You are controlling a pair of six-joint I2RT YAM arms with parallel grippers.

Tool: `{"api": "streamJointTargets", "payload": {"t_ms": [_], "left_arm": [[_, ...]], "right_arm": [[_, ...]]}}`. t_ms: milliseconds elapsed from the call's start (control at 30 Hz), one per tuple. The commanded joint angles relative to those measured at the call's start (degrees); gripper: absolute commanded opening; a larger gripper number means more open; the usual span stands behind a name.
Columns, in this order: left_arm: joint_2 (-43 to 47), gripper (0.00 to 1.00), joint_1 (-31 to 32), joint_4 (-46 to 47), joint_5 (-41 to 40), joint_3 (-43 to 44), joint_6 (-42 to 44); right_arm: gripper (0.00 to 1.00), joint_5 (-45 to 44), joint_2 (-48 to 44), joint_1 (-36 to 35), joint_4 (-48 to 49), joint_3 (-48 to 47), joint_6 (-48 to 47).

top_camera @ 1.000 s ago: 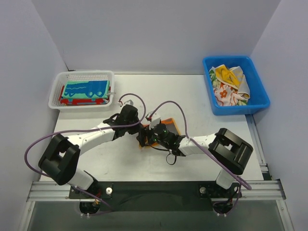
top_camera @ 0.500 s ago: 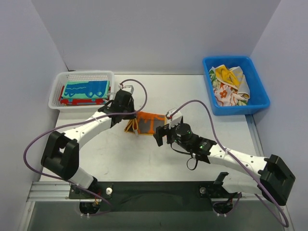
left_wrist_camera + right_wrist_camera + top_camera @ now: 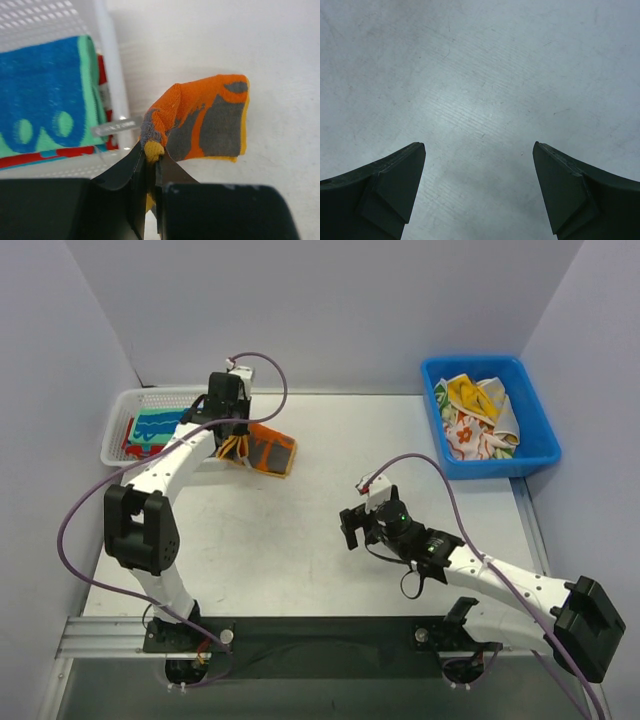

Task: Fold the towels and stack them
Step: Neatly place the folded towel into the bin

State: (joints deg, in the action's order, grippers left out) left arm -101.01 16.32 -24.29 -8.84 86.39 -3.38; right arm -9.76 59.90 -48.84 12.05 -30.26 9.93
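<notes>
Since a second ago, the left arm (image 3: 170,465) has carried the grey-and-orange towel (image 3: 270,450) from the middle of the counter (image 3: 300,550) to its far left part. There the towel sits just beside the white mesh basket (image 3: 165,395). The right arm (image 3: 500,575) has drawn back to the right, and its tool, already open by the cloth, has opened a little wider.

The counter is pale and scuffed. The right arm stretches low across the counter's near right part, and the left arm reaches up along the left side. The blue bin (image 3: 540,430) stands at the far right corner and holds loose towels (image 3: 475,415), yellow and floral white, crumpled together. In the basket a teal towel (image 3: 160,427) with blue prints lies folded on a red towel (image 3: 130,450).

The grey-and-orange towel is folded into a short rectangle. Its long axis runs from the basket's right wall toward the counter's middle, slanting a little toward us. The pinched end points at the basket and the free end points right. From the left wrist view the orange-and-grey face is turned up, with a yellow edge beneath. We cannot tell whether the free end touches the counter.

The left tool (image 3: 152,155) is clenched on the towel's bunched corner. The right tool (image 3: 479,150) is released, its jaws spread over bare counter and grasping nothing.
</notes>
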Motion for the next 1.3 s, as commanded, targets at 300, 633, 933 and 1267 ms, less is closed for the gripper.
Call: {"api": "streamJointTargets", "payload": {"t_ms": [300, 633, 933, 1267], "left_arm": [[-7.09, 0.0, -11.48, -7.17, -1.45, 20.12, 13.3], [-15.62, 0.0, -15.53, -12.35, -1.96, 31.82, 19.1], [-17.73, 0.0, -18.77, -13.32, -5.92, 34.81, 22.97], [-19.48, 0.0, -20.62, -13.41, -8.82, 35.69, 27.37]], "right_arm": [[0.92, 2.81, 5.31, 2.78, -4.32, -4.89, -0.71], [0.91, 5.89, 10.67, 3.31, -8.89, -10.61, 0.0], [0.92, 7.3, 13.75, 3.31, -11.79, -14.21, -0.18], [0.91, 8.53, 15.86, 3.31, -14.34, -16.58, -1.49]]}}
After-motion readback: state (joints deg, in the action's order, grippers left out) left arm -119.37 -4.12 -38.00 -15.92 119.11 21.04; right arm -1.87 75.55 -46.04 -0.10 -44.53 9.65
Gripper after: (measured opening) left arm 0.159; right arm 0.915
